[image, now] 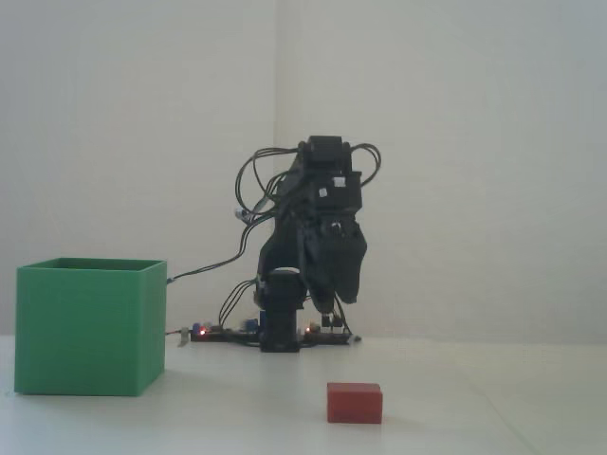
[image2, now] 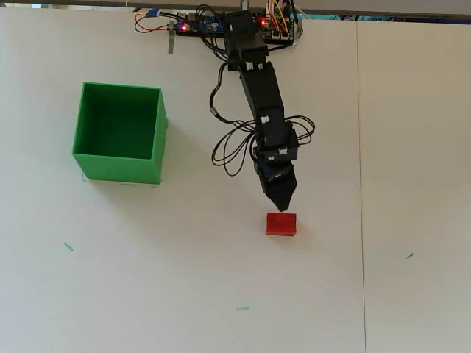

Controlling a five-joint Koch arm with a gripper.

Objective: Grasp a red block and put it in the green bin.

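Note:
The red block (image2: 281, 223) lies flat on the white table, and it shows near the front in the fixed view as the red block (image: 355, 402). My gripper (image2: 283, 204) hangs just behind it with its tip pointing at the block, apart from it. In the fixed view the gripper (image: 339, 302) is well above the table, and its jaws look shut and hold nothing. The green bin (image2: 120, 170) stands off to the left with its top open. It appears as a tall cube, the green bin (image: 87, 327), at the left of the fixed view.
The arm's base with a circuit board and wires (image2: 221, 22) sits at the table's far edge. A loop of cable (image2: 232, 151) hangs left of the forearm. A seam (image2: 360, 184) runs down the table on the right.

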